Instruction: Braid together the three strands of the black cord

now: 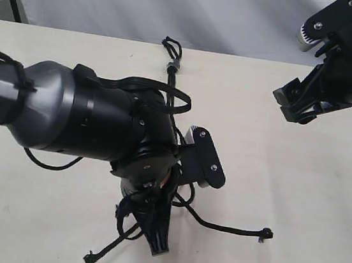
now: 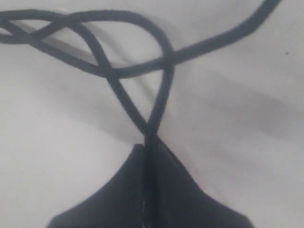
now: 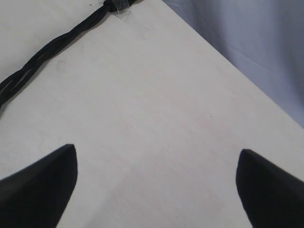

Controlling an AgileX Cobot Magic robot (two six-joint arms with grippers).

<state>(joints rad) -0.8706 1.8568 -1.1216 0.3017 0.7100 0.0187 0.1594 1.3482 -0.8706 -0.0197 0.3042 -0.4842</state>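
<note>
Left gripper tight on the black cord, crossed strands just beyond

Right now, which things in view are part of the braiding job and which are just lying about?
Job:
- black cord, twisted together near its knot
- three strands, free ends loose
- left gripper, shut on the cord
- right gripper, open, off the cord

Just there:
- arm cable
- table
- grey backdrop
</note>
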